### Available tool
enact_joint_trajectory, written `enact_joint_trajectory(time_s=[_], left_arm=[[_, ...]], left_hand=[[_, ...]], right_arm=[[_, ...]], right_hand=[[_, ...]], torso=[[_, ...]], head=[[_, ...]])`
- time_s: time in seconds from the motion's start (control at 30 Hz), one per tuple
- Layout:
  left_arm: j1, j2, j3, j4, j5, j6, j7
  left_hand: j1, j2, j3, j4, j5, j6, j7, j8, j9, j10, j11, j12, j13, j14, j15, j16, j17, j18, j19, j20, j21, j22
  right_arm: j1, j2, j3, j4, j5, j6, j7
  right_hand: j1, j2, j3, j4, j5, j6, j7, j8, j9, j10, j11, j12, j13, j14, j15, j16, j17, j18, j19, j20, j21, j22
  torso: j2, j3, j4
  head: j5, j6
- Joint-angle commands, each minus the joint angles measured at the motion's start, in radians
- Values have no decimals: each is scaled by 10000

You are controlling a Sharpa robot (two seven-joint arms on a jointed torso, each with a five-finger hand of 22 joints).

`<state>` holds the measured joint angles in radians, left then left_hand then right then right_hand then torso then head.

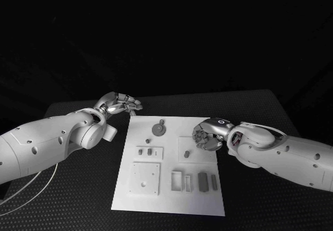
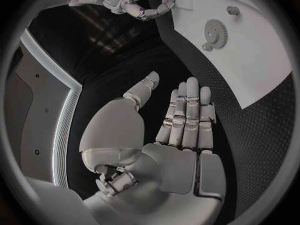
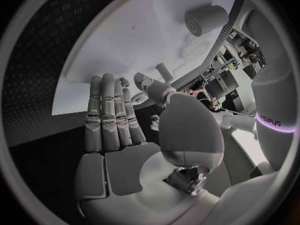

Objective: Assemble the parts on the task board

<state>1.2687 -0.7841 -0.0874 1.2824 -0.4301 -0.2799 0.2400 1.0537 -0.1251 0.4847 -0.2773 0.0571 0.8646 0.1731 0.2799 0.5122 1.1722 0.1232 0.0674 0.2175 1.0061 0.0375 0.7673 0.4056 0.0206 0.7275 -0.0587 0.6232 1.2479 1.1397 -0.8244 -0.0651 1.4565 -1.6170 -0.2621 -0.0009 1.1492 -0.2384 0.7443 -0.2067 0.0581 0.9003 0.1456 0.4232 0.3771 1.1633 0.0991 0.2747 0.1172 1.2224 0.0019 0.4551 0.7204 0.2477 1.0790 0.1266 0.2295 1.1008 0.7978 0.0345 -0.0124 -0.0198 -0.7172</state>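
- Task board [image 1: 170, 192] is lying flat in the middle of the black table [image 1: 263, 108], a white plate running away from the robot, with grey parts spread over it.
- Toward its far end, a round toothed gear [image 1: 160, 129] is sitting on the board; the left wrist view is showing the same gear [image 2: 215, 32] with a small knob beside it.
- At mid-board, two small upright pieces [image 1: 145, 151] are standing on an oblong plate on the left side, and a small peg [image 1: 186, 154] is standing in a square outline on the right side.
- Near the robot, a flat square plate with holes [image 1: 145, 178] is lying on the left side, and beside it two open white trays and two grey cylinders are lying side by side.
- Left hand [image 1: 119, 104] is hovering beside the far left corner of the board, off its edge, over the table. In its own wrist view the fingers [image 2: 187, 116] are stretching out straight and lying close together, the thumb standing apart, with nothing between them.
- Right hand [image 1: 210, 135] is hanging over the right edge of the board at mid-length, close to the peg. In its wrist view the fingers [image 3: 111, 116] are lying straight and side by side, the thumb set apart, and are holding nothing.
- Beyond those fingers, two grey cylinders [image 3: 205, 19] are lying on the white surface.
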Motion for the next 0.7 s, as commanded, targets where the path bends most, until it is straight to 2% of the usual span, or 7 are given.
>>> enact_joint_trajectory(time_s=[0.03, 0.3, 0.47, 0.57, 0.7], left_arm=[[10, -10, 7, 19, 208, -75, 148], [10, -4, 7, 41, 212, -38, 116], [10, -22, 7, 55, 212, -21, 106], [10, -31, 7, 56, 212, -11, 86], [10, -35, 7, 62, 212, 0, 71]], left_hand=[[-75, 34, -70, -12, -50, 19, -45, 39, -2, 56, 9, 36, -23, 89, -16, -53, 21, 60, 80, -16, -57, -12], [-88, 41, -96, -6, -50, 19, -44, 42, -6, 65, 7, 33, -45, 132, -34, -51, 58, 61, 116, -32, -62, -7], [-90, 43, -106, -6, -50, 15, -43, 42, -9, 60, 9, 28, -57, 148, -41, -50, 73, 61, 129, -38, -64, -4], [-91, 44, -110, -6, -50, 14, -43, 42, -11, 58, 10, 25, -63, 158, -45, -49, 82, 60, 137, -42, -65, -1], [-91, 45, -117, -7, -50, 11, -42, 41, -13, 54, 12, 22, -72, 171, -51, -47, 95, 60, 147, -47, -66, 2]], right_arm=[[-58, 77, -12, -16, -540, -39, -137], [-127, 262, -38, -101, -966, 6, -287], [-145, 340, -145, -155, -1573, 44, -493], [-146, 379, -233, -158, -1968, 122, -651], [-147, 381, -296, -140, -2166, 340, -750]], right_hand=[[28, 1, 84, 13, -68, 66, -5, 60, 16, 87, -9, -47, 31, 92, -3, 36, 46, 141, 75, 16, 38, 18], [79, 87, 378, 84, -84, 235, -76, 134, 95, 335, -87, -134, 177, 236, -65, 42, 238, 141, 235, -55, 117, 77], [149, 124, 554, 63, -89, 351, -129, 188, 146, 474, -134, -168, 263, 292, -97, 56, 363, 141, 332, -99, 176, 124], [185, 95, 641, 31, -92, 419, -161, 217, 174, 498, -139, -213, 302, 301, -108, 56, 435, 141, 354, -115, 193, 148], [221, 33, 744, 22, -95, 497, -194, 249, 207, 565, -159, -236, 377, 340, -131, 81, 542, 141, 420, -142, 235, 186]], torso=[[0, -2, -15], [-1, -1, -8], [-1, 0, -8], [-2, 2, -15], [0, 1, -6]], head=[[8, -36], [21, -70], [31, -85], [39, -109], [30, -136]])
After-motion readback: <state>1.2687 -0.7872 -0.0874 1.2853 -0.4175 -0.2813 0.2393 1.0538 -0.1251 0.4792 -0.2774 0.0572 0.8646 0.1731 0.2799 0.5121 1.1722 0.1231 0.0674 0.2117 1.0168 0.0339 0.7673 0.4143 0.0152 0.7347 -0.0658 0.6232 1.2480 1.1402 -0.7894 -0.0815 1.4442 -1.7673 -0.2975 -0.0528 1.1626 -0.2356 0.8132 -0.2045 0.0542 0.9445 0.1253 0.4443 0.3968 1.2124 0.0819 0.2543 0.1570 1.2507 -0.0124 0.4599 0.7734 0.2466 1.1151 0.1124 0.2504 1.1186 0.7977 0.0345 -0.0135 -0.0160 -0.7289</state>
